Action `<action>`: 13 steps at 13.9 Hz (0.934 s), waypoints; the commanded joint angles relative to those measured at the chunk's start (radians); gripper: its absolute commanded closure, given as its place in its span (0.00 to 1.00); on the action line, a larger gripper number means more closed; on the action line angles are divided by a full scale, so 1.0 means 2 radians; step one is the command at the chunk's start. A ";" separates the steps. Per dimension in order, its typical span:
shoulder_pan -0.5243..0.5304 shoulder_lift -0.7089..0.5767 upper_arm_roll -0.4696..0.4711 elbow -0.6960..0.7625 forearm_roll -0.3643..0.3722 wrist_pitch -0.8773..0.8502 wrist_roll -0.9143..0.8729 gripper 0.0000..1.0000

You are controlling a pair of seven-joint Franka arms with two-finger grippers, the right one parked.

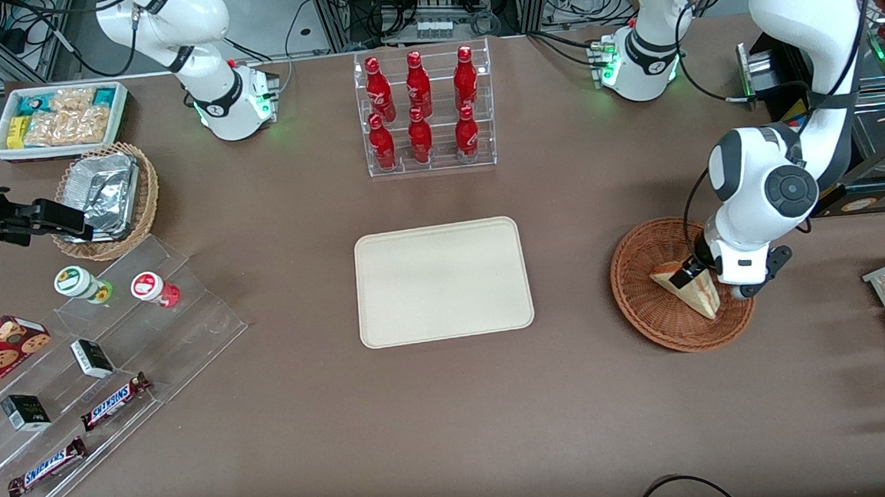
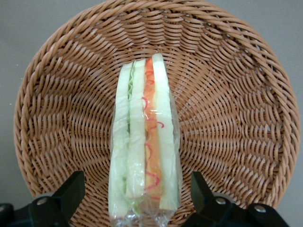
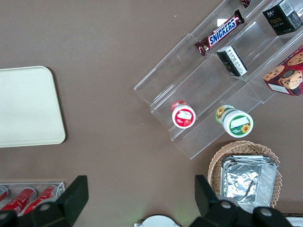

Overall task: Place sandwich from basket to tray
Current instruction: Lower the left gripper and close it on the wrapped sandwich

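One wrapped sandwich [image 2: 144, 142] in one basket [image 2: 236, 118] — pincer [image 2: 137, 196] open astride it — one bare tray [image 1: 443, 281] well apart.

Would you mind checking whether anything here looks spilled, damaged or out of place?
Nothing stands out. The wrapped sandwich lies intact in the basket, the open gripper straddles it, and the tray sits bare.

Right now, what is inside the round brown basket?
The basket holds only the wrapped sandwich, standing on edge on bare weave. The open gripper straddles one end of it, fingers apart from the wrap. The weave under the sandwich is bare.
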 commanded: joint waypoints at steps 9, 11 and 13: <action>-0.006 -0.003 0.002 0.026 0.006 -0.018 -0.022 1.00; -0.015 -0.008 0.002 0.056 0.028 -0.064 -0.022 1.00; -0.027 -0.011 0.001 0.100 0.044 -0.127 -0.020 1.00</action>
